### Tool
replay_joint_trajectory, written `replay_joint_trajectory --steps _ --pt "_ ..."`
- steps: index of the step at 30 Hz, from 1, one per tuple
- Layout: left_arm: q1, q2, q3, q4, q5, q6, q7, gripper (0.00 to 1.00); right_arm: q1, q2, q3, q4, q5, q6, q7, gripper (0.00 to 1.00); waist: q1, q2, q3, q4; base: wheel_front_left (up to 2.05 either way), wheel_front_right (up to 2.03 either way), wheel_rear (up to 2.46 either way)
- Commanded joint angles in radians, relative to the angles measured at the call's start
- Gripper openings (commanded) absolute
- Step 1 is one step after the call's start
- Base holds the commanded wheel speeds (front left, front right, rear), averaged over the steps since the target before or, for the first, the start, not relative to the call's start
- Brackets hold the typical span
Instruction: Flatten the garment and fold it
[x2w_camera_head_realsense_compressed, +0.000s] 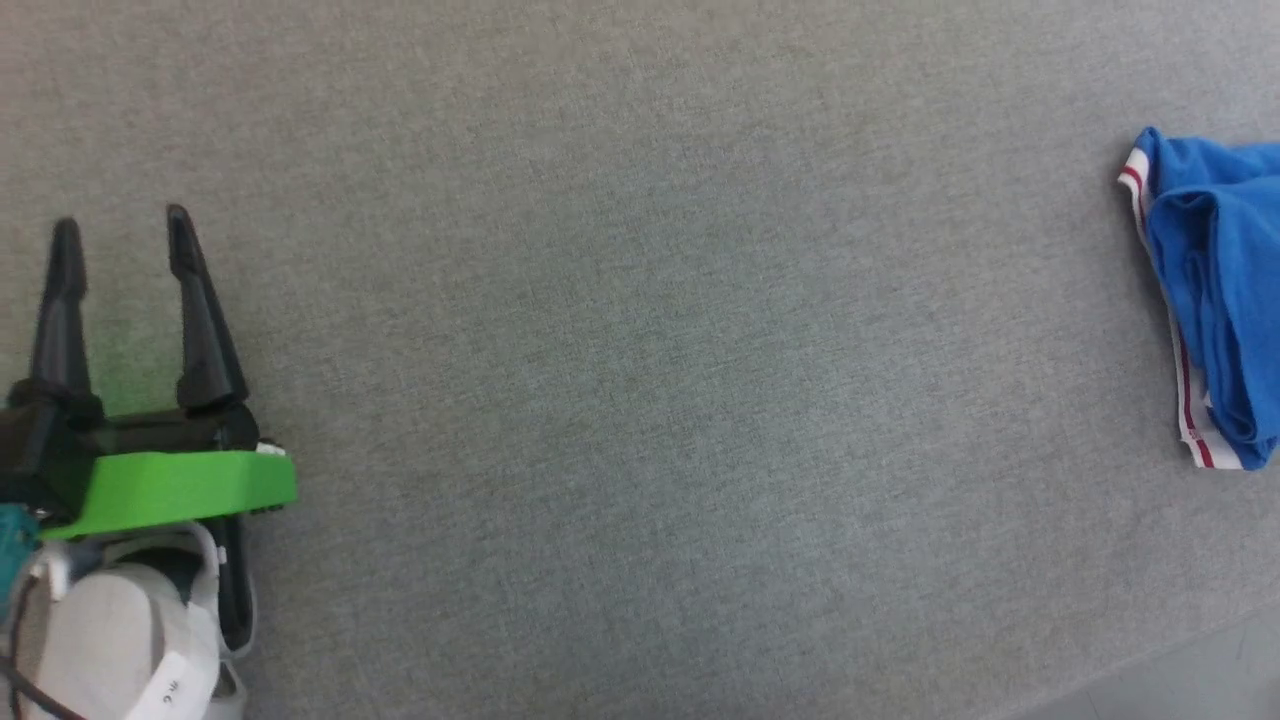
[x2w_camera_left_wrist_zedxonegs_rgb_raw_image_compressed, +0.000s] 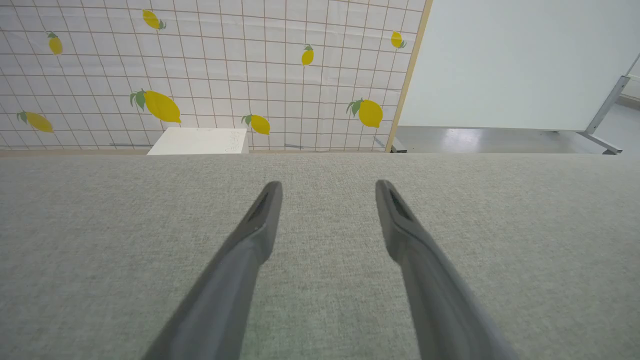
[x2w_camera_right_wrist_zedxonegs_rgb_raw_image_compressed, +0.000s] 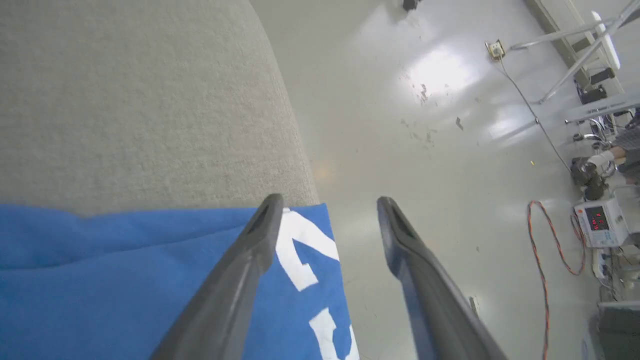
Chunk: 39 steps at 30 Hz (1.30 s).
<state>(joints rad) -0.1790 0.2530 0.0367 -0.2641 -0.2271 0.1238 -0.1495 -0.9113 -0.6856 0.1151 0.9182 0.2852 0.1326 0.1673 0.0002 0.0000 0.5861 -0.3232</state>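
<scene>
The garment (x2w_camera_head_realsense_compressed: 1215, 290) is a royal-blue shirt with red-and-white striped trim, lying bunched at the right edge of the grey cloth surface (x2w_camera_head_realsense_compressed: 640, 360). In the right wrist view the garment (x2w_camera_right_wrist_zedxonegs_rgb_raw_image_compressed: 125, 280) lies flat with white number print near its edge, hanging slightly past the surface edge. My right gripper (x2w_camera_right_wrist_zedxonegs_rgb_raw_image_compressed: 327, 212) hovers open above that edge, with nothing between its fingers. My left gripper (x2w_camera_head_realsense_compressed: 120, 235) stands open at the lower left of the head view, far from the garment. In its own wrist view the left gripper (x2w_camera_left_wrist_zedxonegs_rgb_raw_image_compressed: 327, 192) is open over bare cloth.
The surface ends at a rounded edge with shiny floor (x2w_camera_right_wrist_zedxonegs_rgb_raw_image_compressed: 425, 125) beyond it. An orange cable (x2w_camera_right_wrist_zedxonegs_rgb_raw_image_compressed: 545, 245) and a device with a red display (x2w_camera_right_wrist_zedxonegs_rgb_raw_image_compressed: 597, 220) sit on the floor. A lemon-print wall (x2w_camera_left_wrist_zedxonegs_rgb_raw_image_compressed: 200, 75) and a white box (x2w_camera_left_wrist_zedxonegs_rgb_raw_image_compressed: 200, 141) stand past the far edge.
</scene>
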Motion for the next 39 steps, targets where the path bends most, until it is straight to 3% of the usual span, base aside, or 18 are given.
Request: replay_joint_trajectory --steps 1,6,13,17,21,29,34,39 --pt "0.015 -0.006 -0.003 0.014 -0.010 -0.002 -0.015 1.00 -0.028 0.001 0.001 -0.032 0.014 -0.002 -0.033 1.00 -0.0002 0.0000 -0.078 0.019 0.00 0.00 0.00" --pt "0.037 -0.038 -0.014 0.076 -0.039 -0.011 -0.057 1.00 -0.016 0.002 0.047 -0.214 0.100 -0.002 -0.131 1.00 -0.0002 0.0000 -0.204 0.069 0.00 0.00 0.00" --pt "0.060 -0.069 -0.012 0.131 -0.072 -0.019 -0.088 1.00 0.077 0.044 0.062 -0.533 0.188 -0.002 -0.168 1.00 -0.0002 0.0000 -0.348 0.169 0.00 0.00 0.00" --pt "0.077 -0.075 -0.008 0.150 -0.078 -0.021 -0.096 1.00 0.155 0.155 0.000 -0.683 0.214 -0.002 -0.190 1.00 -0.0002 0.0000 -0.413 0.218 0.00 0.00 0.00" --pt "0.094 -0.082 -0.007 0.170 -0.077 -0.017 -0.101 1.00 0.247 0.315 -0.070 -0.797 0.201 -0.002 -0.211 1.00 -0.0002 0.0000 -0.465 0.266 0.00 0.00 0.00" --pt "0.090 -0.109 -0.036 0.211 -0.059 -0.006 -0.106 1.00 0.430 0.587 -0.173 -0.897 0.085 -0.002 -0.289 1.00 -0.0002 0.0000 -0.515 0.338 0.00 0.00 0.00" --pt "0.089 -0.125 -0.073 0.257 -0.048 -0.014 -0.107 1.00 0.560 0.631 -0.198 -0.890 0.016 -0.002 -0.359 1.00 -0.0002 0.0000 -0.533 0.369 0.00 0.00 0.00" --pt "0.085 -0.140 -0.121 0.309 -0.039 -0.030 -0.108 1.00 0.675 0.635 -0.187 -0.844 0.034 -0.002 -0.397 1.00 -0.0002 0.0000 -0.544 0.382 0.00 0.00 0.00"
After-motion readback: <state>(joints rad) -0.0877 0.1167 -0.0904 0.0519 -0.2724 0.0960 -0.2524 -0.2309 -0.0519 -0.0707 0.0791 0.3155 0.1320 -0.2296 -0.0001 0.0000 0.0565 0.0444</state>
